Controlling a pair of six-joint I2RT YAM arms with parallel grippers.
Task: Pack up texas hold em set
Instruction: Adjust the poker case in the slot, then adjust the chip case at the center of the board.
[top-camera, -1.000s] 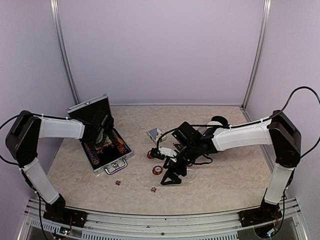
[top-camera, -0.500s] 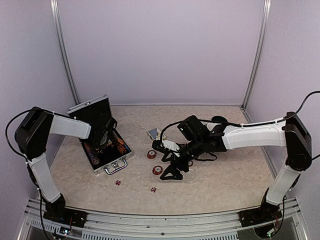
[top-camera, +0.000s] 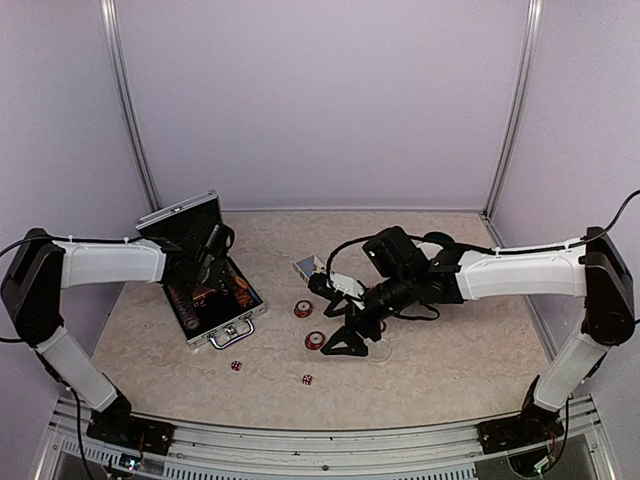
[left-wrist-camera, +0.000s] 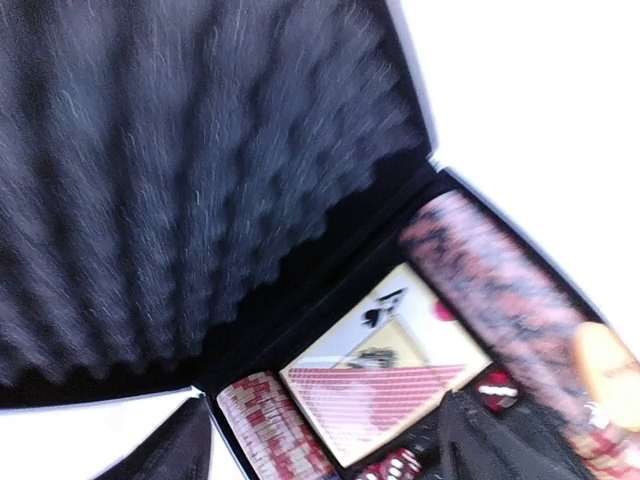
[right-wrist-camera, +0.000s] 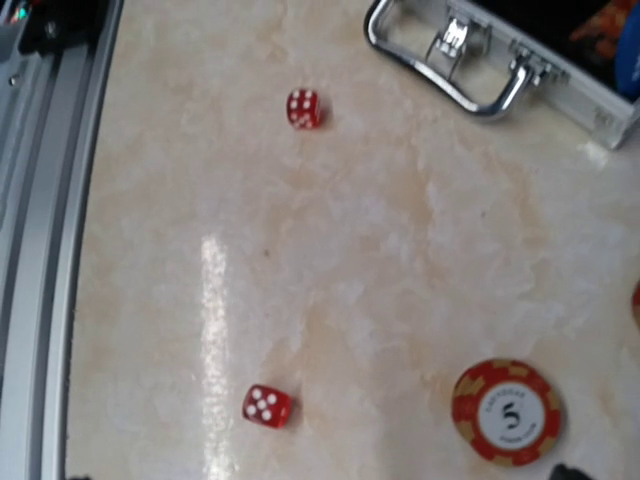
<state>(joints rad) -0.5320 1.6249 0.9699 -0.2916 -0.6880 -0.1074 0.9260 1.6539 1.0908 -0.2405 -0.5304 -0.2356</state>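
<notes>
Case (top-camera: 215, 320) sits open on the left of the bench (top-camera: 440, 370), chips (left-wrist-camera: 275, 425) and card box (left-wrist-camera: 385, 395) inside, left fingers (top-camera: 205, 262) spread over it, right fingers (top-camera: 345, 340) spread wide beside a loose chip (top-camera: 314, 341) and dice (right-wrist-camera: 267, 405).

So the silver briefcase (top-camera: 228, 322) sits on the left of the table (top-camera: 450, 350), lid up, with rows of chips packed inside. The left gripper (top-camera: 207, 262) is above it. The right gripper (top-camera: 345, 338) hangs low mid-table, just beside two loose red-and-white chips (top-camera: 303, 309). Two red dice (top-camera: 236, 365) lie nearer the front edge. A white card box (top-camera: 308, 267) sits behind the loose chips.
</notes>
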